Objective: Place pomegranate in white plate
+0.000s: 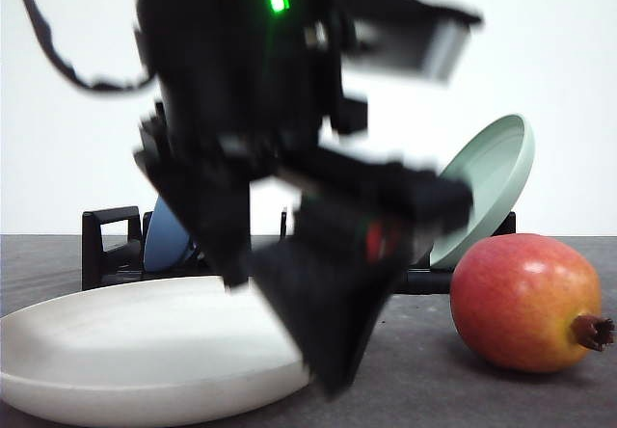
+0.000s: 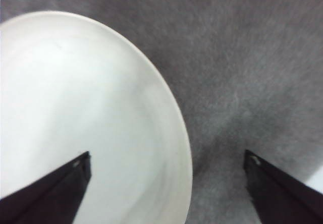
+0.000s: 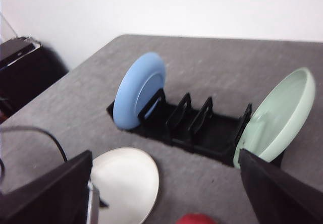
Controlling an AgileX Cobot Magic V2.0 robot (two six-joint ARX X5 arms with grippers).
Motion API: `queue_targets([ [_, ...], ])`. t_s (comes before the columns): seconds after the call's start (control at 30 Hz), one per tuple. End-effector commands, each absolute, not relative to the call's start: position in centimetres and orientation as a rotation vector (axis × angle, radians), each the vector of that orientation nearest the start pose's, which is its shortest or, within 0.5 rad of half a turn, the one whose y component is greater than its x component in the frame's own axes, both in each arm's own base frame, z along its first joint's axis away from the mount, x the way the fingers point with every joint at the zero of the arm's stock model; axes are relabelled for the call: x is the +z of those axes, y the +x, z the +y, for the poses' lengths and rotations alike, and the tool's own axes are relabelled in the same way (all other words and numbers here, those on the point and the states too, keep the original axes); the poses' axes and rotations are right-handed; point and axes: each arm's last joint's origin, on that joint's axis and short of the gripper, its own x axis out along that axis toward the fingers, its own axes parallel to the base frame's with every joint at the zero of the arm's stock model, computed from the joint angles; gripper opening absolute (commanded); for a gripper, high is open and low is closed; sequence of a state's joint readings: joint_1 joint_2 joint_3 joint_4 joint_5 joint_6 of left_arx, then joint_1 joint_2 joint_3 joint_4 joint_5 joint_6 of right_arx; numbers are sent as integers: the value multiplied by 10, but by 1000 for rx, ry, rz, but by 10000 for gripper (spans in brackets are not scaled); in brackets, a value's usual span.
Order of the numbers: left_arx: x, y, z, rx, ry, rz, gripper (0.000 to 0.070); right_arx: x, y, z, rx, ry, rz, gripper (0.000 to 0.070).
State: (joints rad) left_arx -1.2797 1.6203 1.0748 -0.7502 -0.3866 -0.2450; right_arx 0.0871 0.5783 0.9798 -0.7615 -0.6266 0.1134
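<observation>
Pomegranate [image 1: 525,301] lies on the grey counter [image 1: 424,389] toward its right side, calyx pointing right, nothing touching it; a sliver of its red skin shows too in the right wrist view [image 3: 196,219]. White plate [image 1: 125,351] sits flat on the counter toward the front left, bare, well apart from the fruit. Left tool [image 2: 166,171] hangs over the plate's rim, jaws wide apart, one finger over the plate and the other over bare counter, nothing between them. In the front view a blurred black arm [image 1: 241,110] blocks the middle; its tool end drops to the counter just right of the plate, between plate and fruit. Right tool [image 3: 164,183] is raised, looking down on the far part of the counter; jaws spread wide, holding nothing. Behind, a black dish rack [image 3: 192,125] carries a blue plate [image 3: 137,90] upright at its left end and a pale green plate [image 3: 277,118] leaning at its right end. Progress, as judged: nothing done yet — fruit not grasped, plate empty. Left to do: reach the pomegranate, close on it, lift, carry left to the white plate, set down, let go. Round glossy skin could slip or roll under a careless pinch.
</observation>
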Motion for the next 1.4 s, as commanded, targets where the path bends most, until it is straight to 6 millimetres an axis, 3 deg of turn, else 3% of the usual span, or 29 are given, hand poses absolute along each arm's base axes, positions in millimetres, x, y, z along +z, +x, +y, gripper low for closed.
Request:
queue_targets([
  [0.0,214,91,-282,-641,713,943,636,369,86,27,701,211,411,590],
  [0.2,259,82,-251,-645,593,900,631,358,100,40,780,186,546,590],
  [0.47,316,64,-189,-684,432,791,631,328,137,66,801,123,849,594],
  [0.57,329,57,-165,-705,366,745,630,314,154,77,805,116,957,648],
  [0.67,330,50,-141,-710,271,716,630,298,172,86,802,100,1053,700],
  [1.07,313,27,-56,-801,-38,506,630,236,218,111,651,-24,1331,700],
  [1.37,314,20,-31,-822,-118,445,630,198,234,132,646,-105,1433,700],
])
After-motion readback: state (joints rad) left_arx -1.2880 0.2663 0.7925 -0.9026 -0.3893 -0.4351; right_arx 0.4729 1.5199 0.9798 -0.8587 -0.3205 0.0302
